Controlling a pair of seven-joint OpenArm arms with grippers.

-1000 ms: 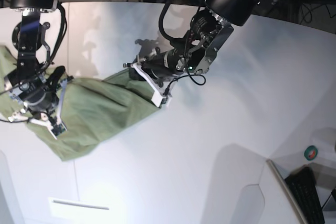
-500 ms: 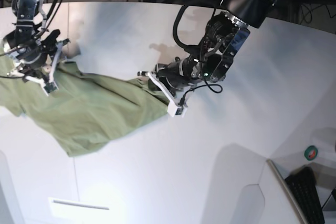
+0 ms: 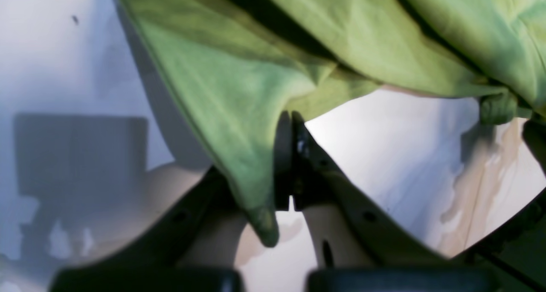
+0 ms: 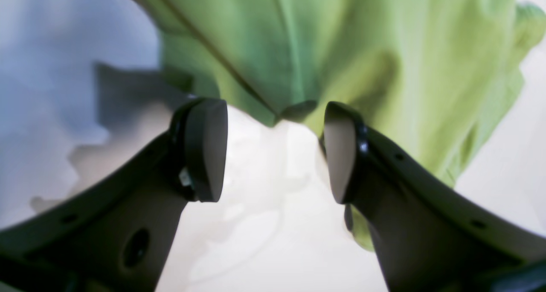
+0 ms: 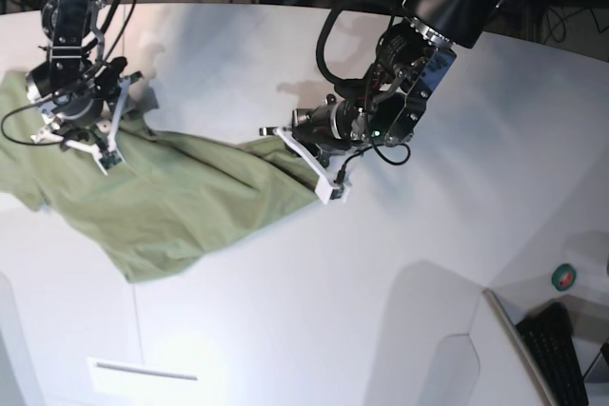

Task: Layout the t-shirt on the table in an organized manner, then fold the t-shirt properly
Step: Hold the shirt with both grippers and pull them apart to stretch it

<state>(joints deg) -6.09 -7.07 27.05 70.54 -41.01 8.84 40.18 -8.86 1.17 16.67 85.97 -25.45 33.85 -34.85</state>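
Base view shows us the plain olive-green soft cloth t-shirt [image 5: 162,202] lying rumpled on the large smooth white bench [image 5: 400,263], stretched between our two arms. Our left tool [image 5: 309,154] is pressed together on the shirt's edge nearest the bench's middle, a fold of cloth pinched between its dark pads [image 3: 283,155] and drawn taut. Our right tool [image 5: 81,130] stands spread at the far side of the shirt from the left tool, holding nothing, with a cloth corner [image 4: 294,110] just ahead of its gap. We judge we are in the laying-out step; next the right tool should close on that corner so both arms can pull the shirt flat.
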